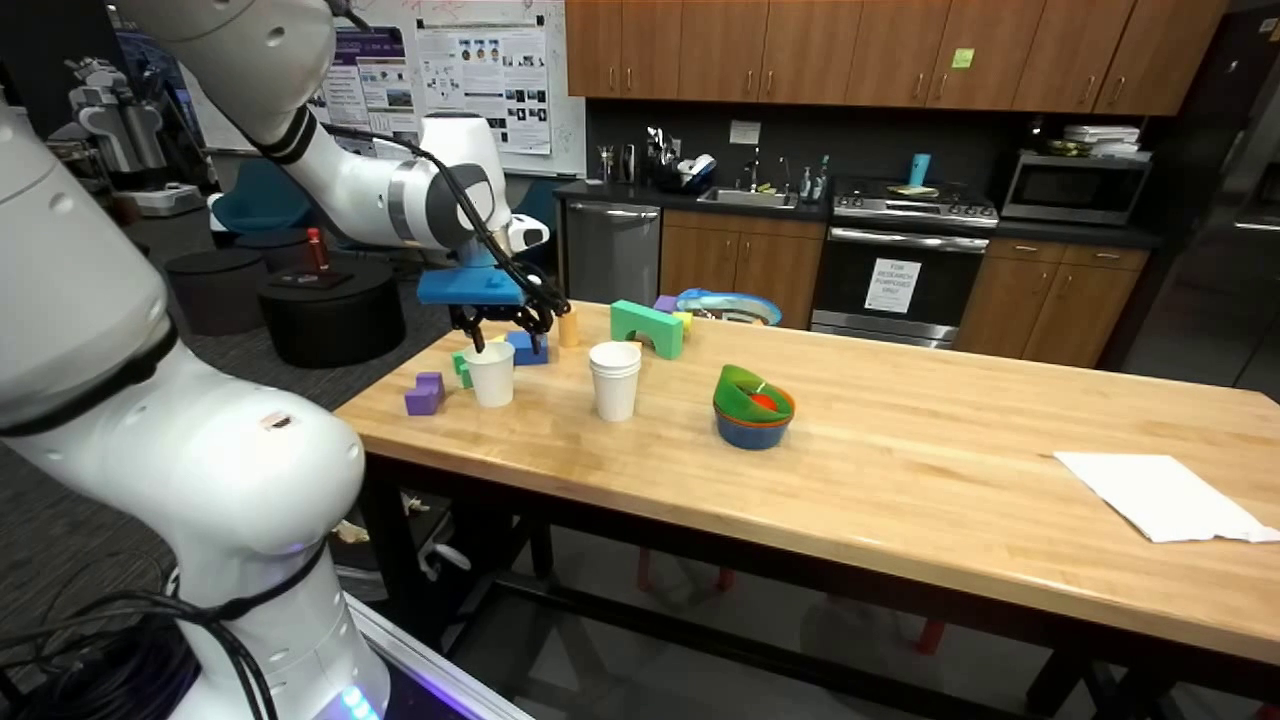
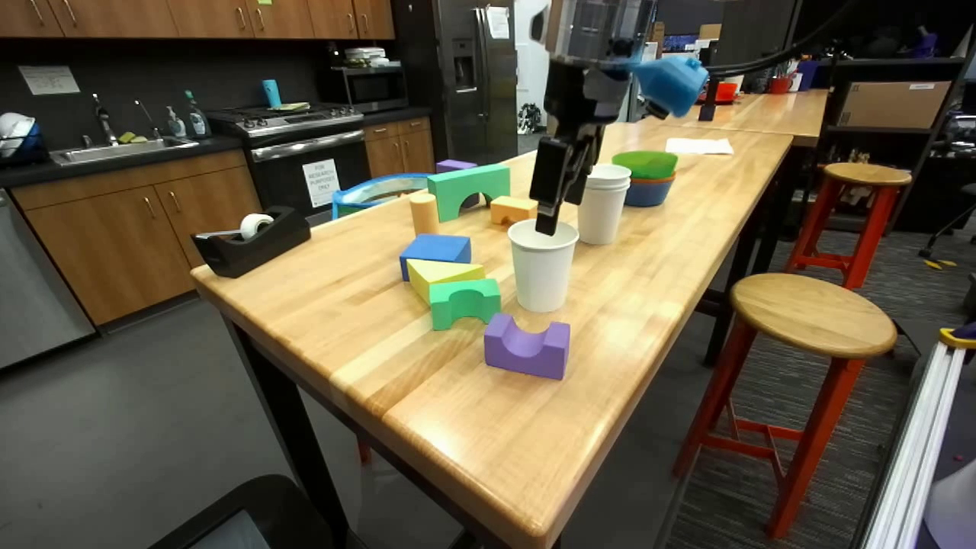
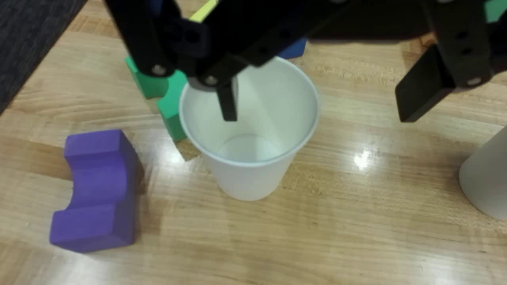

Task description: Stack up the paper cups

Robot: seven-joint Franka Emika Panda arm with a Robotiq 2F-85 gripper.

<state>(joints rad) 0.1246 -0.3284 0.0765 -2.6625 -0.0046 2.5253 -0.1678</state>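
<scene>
A single white paper cup point(image 1: 490, 380) stands upright on the table near its end; it also shows in an exterior view point(image 2: 543, 274) and in the wrist view point(image 3: 253, 174). A stack of nested white paper cups point(image 1: 615, 388) stands upright beside it, also in an exterior view point(image 2: 601, 213); only part of the stack shows at the right edge of the wrist view point(image 3: 489, 178). My gripper point(image 3: 319, 118) is open and empty, above the single cup. In the wrist view one fingertip point(image 3: 227, 105) is over the cup's mouth; the other is outside its rim, toward the stack.
A purple block point(image 2: 528, 347), green arch block point(image 2: 465, 301), yellow block point(image 2: 442, 276) and blue block point(image 2: 436, 255) lie close to the single cup. A large green arch point(image 1: 648, 328) stands behind the stack. Nested bowls point(image 1: 752, 432) stand past the stack. A tape dispenser point(image 2: 252, 240) sits at the table edge.
</scene>
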